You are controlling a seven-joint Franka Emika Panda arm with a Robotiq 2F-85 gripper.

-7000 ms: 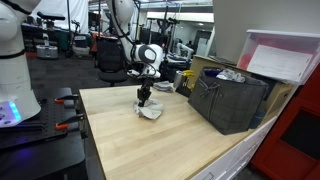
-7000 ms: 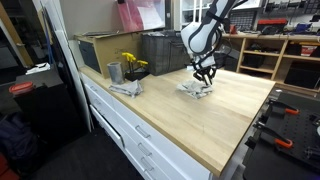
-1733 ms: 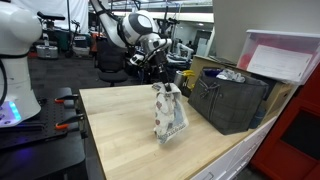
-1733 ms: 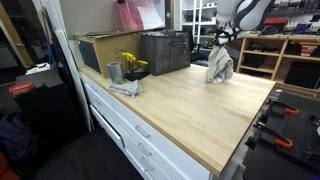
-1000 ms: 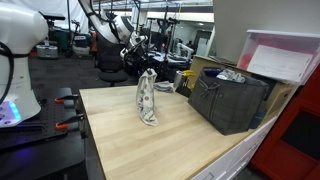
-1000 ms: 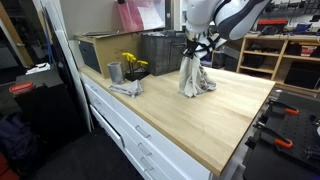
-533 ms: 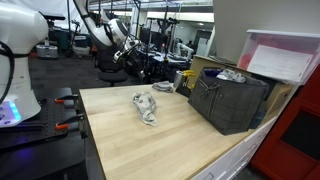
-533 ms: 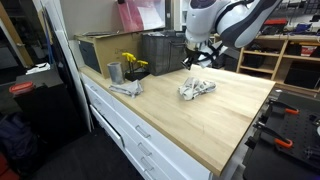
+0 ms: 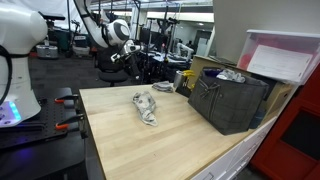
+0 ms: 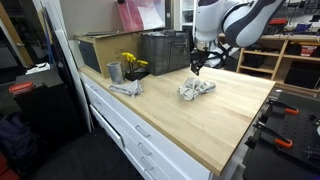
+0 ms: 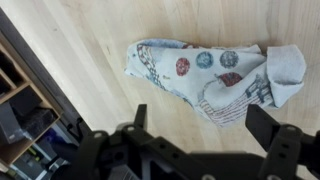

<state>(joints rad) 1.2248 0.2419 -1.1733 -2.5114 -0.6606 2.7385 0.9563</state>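
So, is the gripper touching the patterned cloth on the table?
Apart. In an exterior view the open gripper hangs above the patterned cloth, with a clear gap between them.

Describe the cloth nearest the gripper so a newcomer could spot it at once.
On the light wooden worktop, near the dark crate, lies a crumpled pale cloth. Unlike the grey cloth beside the metal cup, it lies alone mid-table and bears red and blue round prints.

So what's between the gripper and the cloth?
Nothing but air: in an exterior view the open gripper hangs above the cloth on the table.
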